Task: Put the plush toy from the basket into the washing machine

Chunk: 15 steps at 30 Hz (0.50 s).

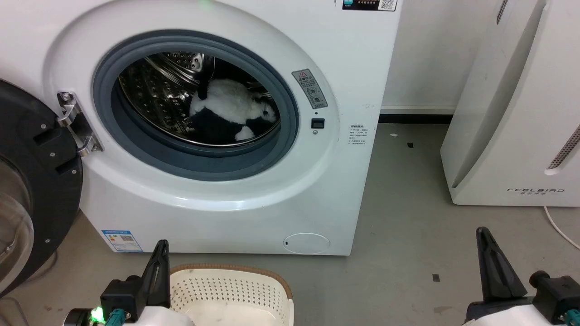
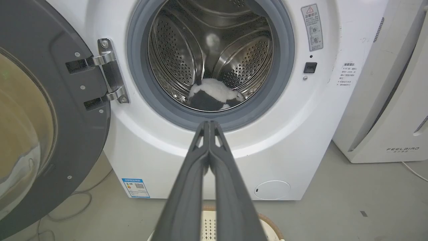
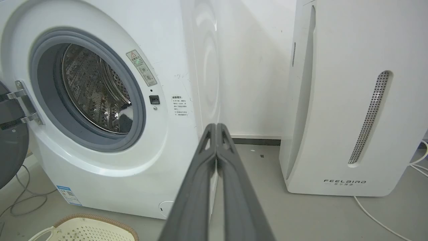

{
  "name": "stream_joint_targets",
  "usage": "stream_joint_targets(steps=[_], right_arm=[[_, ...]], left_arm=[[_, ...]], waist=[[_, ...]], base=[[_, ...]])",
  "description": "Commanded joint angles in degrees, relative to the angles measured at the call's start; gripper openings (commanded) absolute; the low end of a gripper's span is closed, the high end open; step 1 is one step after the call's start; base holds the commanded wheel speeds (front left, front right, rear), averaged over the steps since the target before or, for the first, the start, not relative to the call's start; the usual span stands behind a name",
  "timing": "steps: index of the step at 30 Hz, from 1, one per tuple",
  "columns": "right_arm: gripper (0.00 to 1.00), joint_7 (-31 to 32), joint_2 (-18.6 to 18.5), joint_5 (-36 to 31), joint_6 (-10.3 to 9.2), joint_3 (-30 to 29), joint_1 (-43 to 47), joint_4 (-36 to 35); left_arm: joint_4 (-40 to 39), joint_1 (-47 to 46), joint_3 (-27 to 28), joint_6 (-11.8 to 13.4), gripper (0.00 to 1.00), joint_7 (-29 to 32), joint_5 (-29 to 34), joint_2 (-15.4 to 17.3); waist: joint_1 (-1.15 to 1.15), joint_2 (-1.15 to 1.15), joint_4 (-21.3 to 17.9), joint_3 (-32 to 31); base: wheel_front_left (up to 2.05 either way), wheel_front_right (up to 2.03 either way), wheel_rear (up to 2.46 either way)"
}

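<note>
Grey concrete floor [image 1: 408,217] runs under the washing machine [image 1: 253,213], its round black door [image 1: 27,181] swung open to the left and a white FEELBIRD appliance [image 1: 512,136] standing at its right. From the head view the plush toy [image 1: 229,113] lies in full sight inside the steel drum [image 1: 154,90], with the basket [image 1: 235,290] on the floor in front, whereas the left wrist view catches the toy low behind the grey ring [image 2: 137,67]. Both grippers have their fingers pressed together on nothing, the left gripper [image 2: 209,122] pointing at the opening and the right gripper [image 3: 216,124] at the machine's side.
</note>
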Motion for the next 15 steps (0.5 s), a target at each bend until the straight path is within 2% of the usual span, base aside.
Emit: stream_joint_targets(steps=[1, 15], right_arm=[[0.0, 0.34, -0.01, -0.53, 0.0, 0.22, -0.88, 0.27], [0.0, 1.99, -0.01, -1.55, 0.01, 0.65, -1.62, 0.58]], left_arm=[[-0.43, -0.73, 0.0, 0.26, 0.0, 0.2, 0.48, -0.21], [-1.21, -1.12, -0.23, 0.37, 0.0, 1.84, 0.9, -0.37]], waist=[[-0.01, 0.0, -0.02, 0.02], [-0.01, 0.0, -0.24, 0.27]], base=[[0.0, 0.0, 0.0], [0.0, 0.0, 0.0]])
